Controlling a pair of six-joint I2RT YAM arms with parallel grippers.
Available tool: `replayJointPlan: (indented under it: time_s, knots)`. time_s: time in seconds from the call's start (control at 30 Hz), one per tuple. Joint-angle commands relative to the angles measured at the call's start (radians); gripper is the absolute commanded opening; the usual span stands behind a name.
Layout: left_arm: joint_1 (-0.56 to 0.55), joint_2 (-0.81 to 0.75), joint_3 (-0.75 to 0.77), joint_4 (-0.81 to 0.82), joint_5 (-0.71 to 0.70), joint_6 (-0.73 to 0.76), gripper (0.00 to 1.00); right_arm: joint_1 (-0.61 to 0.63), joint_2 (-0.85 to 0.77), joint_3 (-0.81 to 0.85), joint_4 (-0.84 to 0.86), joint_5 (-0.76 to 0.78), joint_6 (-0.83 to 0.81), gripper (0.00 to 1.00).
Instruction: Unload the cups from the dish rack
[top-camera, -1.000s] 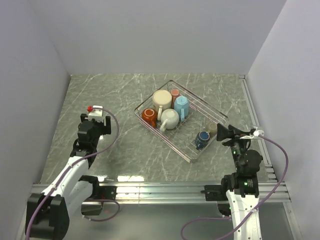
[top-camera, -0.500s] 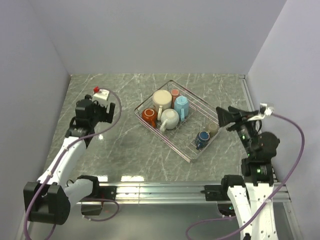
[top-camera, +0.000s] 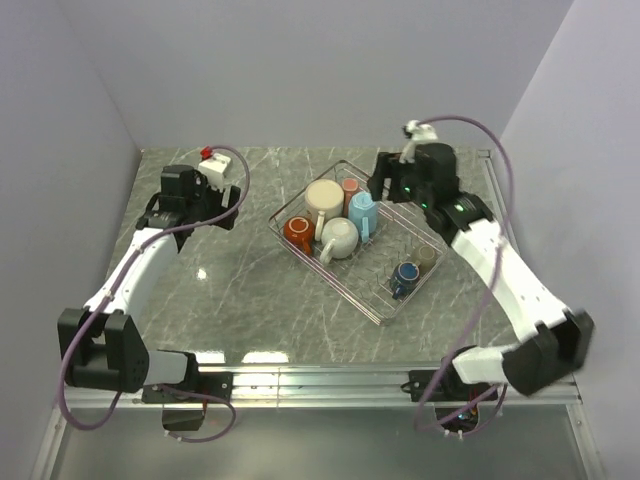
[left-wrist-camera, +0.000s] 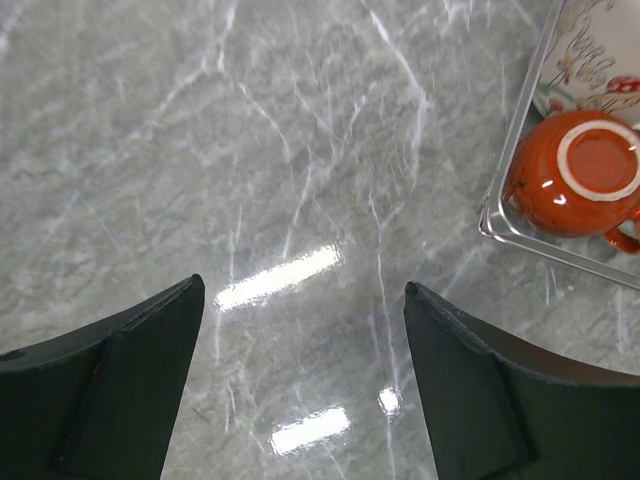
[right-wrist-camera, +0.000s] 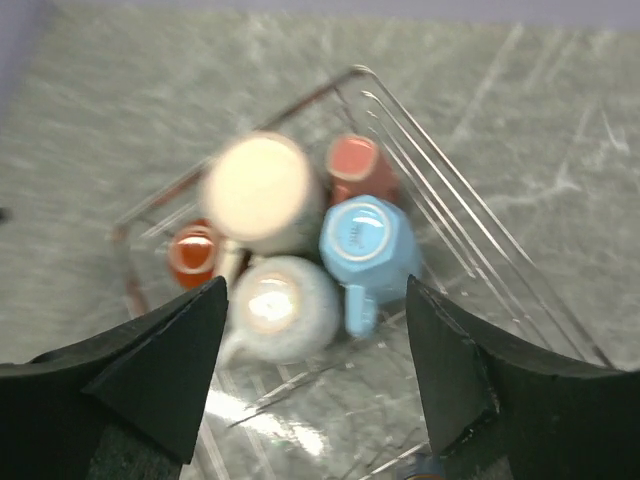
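The wire dish rack (top-camera: 400, 212) sits mid-table and holds several upturned mugs: large cream (top-camera: 324, 197), small pinkish-orange (top-camera: 350, 186), light blue (top-camera: 363, 210), white (top-camera: 339, 237), orange-red (top-camera: 297, 232), dark blue (top-camera: 405, 274) and olive-grey (top-camera: 427, 256). My right gripper (top-camera: 384, 187) is open and empty above the rack's far side. Its view shows the light blue (right-wrist-camera: 365, 240), white (right-wrist-camera: 280, 305) and cream (right-wrist-camera: 262, 190) mugs below the gripper (right-wrist-camera: 316, 285). My left gripper (top-camera: 228, 207) is open and empty over bare table left of the rack. The orange-red mug (left-wrist-camera: 575, 175) lies to the right of that gripper (left-wrist-camera: 302, 285).
The marble table (top-camera: 220, 290) is walled at the back and on both sides. A metal rail (top-camera: 320, 378) runs along the near edge. The rack's near-left corner (left-wrist-camera: 492, 228) shows in the left wrist view. The right arm's cable (top-camera: 500, 170) arcs above the rack's right side.
My right arm has swung up and away from the near right edge to above the rack's far side. My left arm has reached farther back and towards the rack. The mugs have not moved.
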Motion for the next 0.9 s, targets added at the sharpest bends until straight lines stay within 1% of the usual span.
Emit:
replayJointPlan:
  time_s: [0.0, 0.03, 0.1, 0.13, 0.27, 0.33, 0.53, 0.67, 0.87]
  knots:
    - [0.005, 0.039, 0.060, -0.028, 0.013, -0.006, 0.86, 0.061, 0.151, 0.157, -0.160, 0.158, -0.115, 0.80]
    - [0.006, 0.050, 0.066, -0.029, 0.015, -0.006, 0.86, 0.073, 0.229, 0.187, -0.200, 0.185, -0.125, 0.82]
    - [0.005, 0.071, 0.083, -0.035, 0.021, -0.004, 0.86, 0.094, 0.307, 0.278, -0.246, 0.219, -0.147, 0.84]
    - [0.005, 0.079, 0.089, -0.037, 0.027, -0.007, 0.86, 0.098, 0.379, 0.309, -0.289, 0.222, -0.152, 0.86]
    - [0.005, 0.100, 0.109, -0.049, 0.059, -0.010, 0.87, 0.101, 0.527, 0.445, -0.387, 0.213, -0.158, 0.88]
    - [0.005, 0.105, 0.110, -0.049, 0.067, -0.009, 0.87, 0.102, 0.582, 0.467, -0.416, 0.218, -0.156, 0.89]
    - [0.005, 0.116, 0.110, -0.048, 0.073, 0.000, 0.86, 0.102, 0.662, 0.478, -0.412, 0.231, -0.155, 0.90]
    - [0.005, 0.119, 0.113, -0.052, 0.088, 0.000, 0.86, 0.101, 0.719, 0.513, -0.438, 0.238, -0.158, 0.90]
    - [0.005, 0.117, 0.109, -0.054, 0.094, 0.002, 0.86, 0.085, 0.772, 0.513, -0.406, 0.245, -0.153, 0.90]
